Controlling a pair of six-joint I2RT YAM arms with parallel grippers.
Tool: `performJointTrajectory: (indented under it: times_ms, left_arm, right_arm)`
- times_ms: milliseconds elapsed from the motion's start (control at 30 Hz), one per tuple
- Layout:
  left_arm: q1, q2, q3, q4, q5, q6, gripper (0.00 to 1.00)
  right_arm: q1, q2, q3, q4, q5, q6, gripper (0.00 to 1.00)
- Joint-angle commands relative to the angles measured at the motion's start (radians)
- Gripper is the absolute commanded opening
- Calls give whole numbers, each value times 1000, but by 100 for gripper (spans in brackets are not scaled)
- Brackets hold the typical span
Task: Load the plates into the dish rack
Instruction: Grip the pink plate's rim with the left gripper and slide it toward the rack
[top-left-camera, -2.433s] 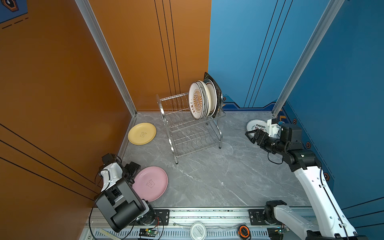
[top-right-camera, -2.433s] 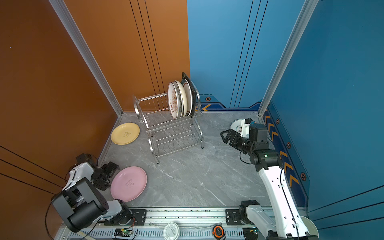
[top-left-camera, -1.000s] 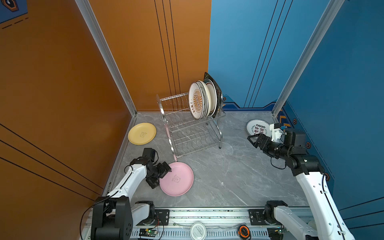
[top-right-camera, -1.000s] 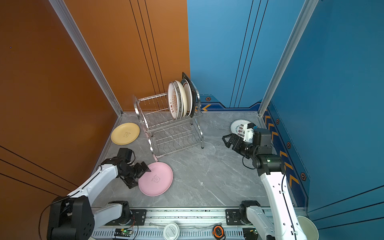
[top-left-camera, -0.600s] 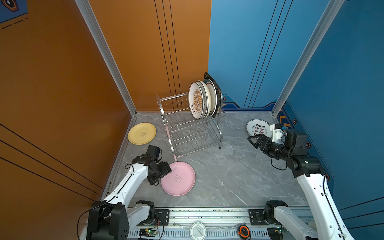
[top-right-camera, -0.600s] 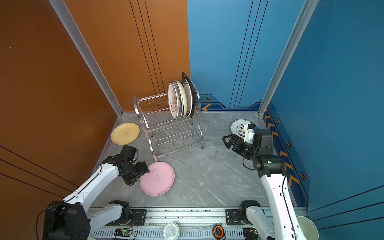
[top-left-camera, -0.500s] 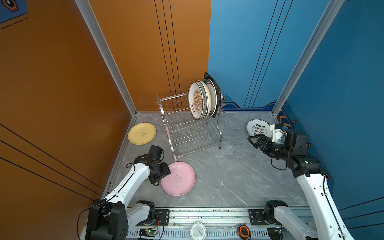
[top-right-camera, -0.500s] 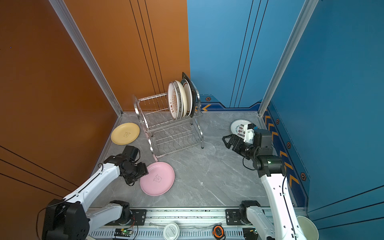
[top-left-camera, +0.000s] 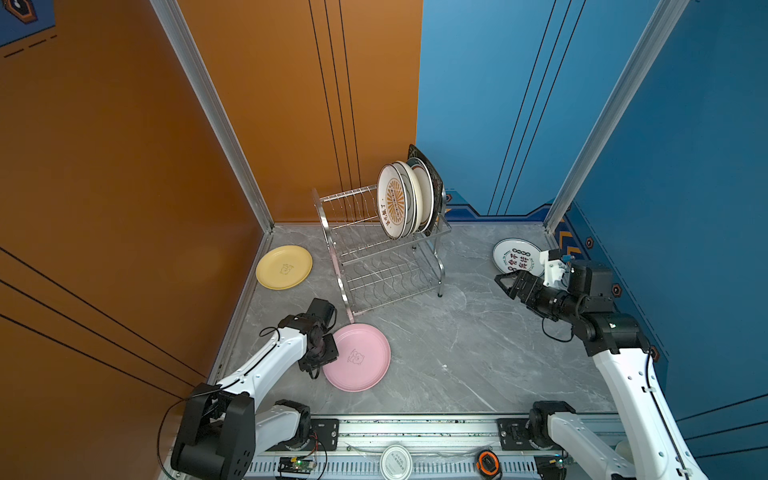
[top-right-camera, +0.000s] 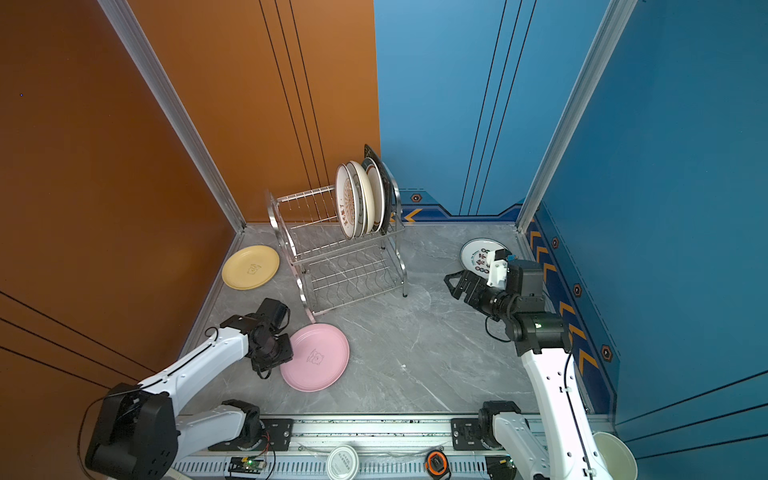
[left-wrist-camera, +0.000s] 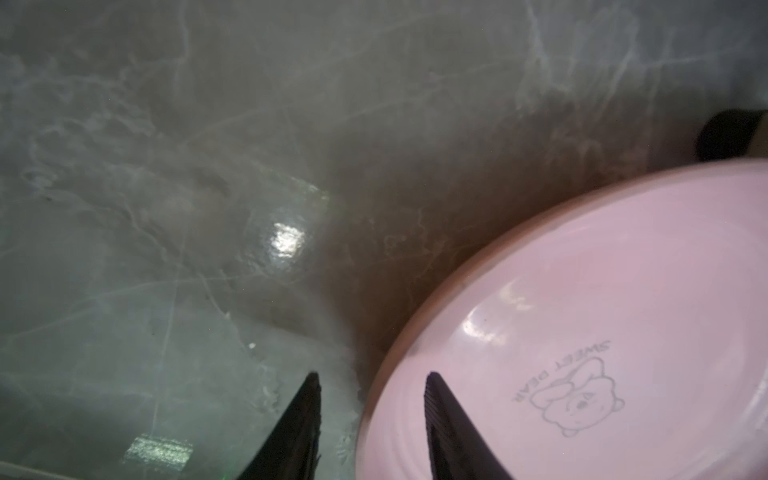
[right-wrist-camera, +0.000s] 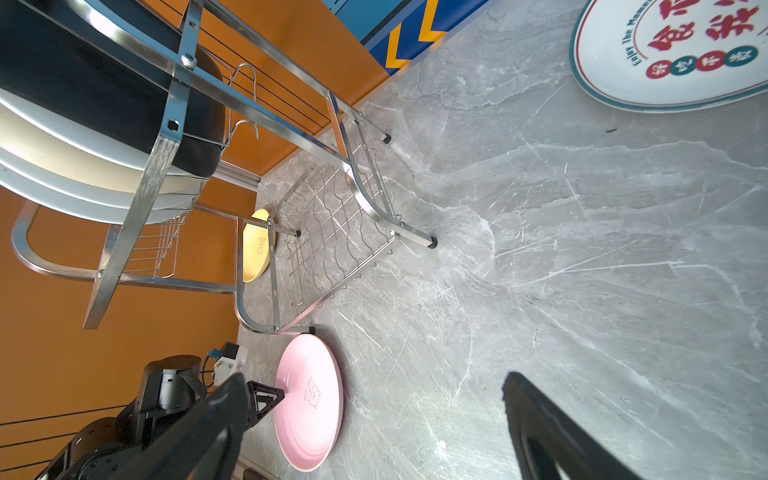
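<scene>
Loading looks past halfway. The rack (top-left-camera: 337, 270) stands near the back of the worktop (top-left-camera: 457, 353) with a tight row of plates on edge at one end of its upper tier. The sunburst plate (top-left-camera: 392, 203) is in front and the black plate (top-left-camera: 432, 174) is at the back. The beige plate (top-right-camera: 366, 193) and other round ones stand between them; five in all is the best guess, since the row is too packed to count surely. The other upper slots and the lower shelf are bare.

Three plates lie flat on the worktop. The yellow plate (top-left-camera: 284, 267) is beside the rack, toward the orange wall. The white plate (top-left-camera: 513, 255), with red characters, is well apart on the far side by the blue wall. The pink plate (top-left-camera: 357, 357) lies just in front of the rack's near foot.

The left hand (top-left-camera: 328, 360) sits low at the pink plate's rim. In the wrist view its fingers (left-wrist-camera: 449, 436) are partly apart, one over the plate's inside and one over bare worktop, with the rim between them. Neither visibly presses the rim, so it reads as open with no grip made yet. The right hand (top-left-camera: 506, 279) hangs wide open and empty just beside the white plate.

The pink plate's pickup seems to be the step in hand. It has yet to be pinched, lifted, turned on edge and slotted, and then the yellow and white plates remain.
</scene>
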Motion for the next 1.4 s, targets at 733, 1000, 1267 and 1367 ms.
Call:
performJointTrajectory:
  times_ms: [733,1000,1267,1367]
  left_arm:
    - [-138,0,-20,30,2,-5,0]
    - [-235,-92,43,11,19,-28,0]
    - [-362,-122,180,10,40,-33,0]
    - [-395,-111,247,10,42,-31,0]
  right_arm:
    - [-12,-19,-14,-25,-24,-20,96]
    - [-11,-20,-23,-30,-48,-9,96]
    - [93,1,-68,-14,-81,21,97]
    - [192,28,-94,28,-87,45,97]
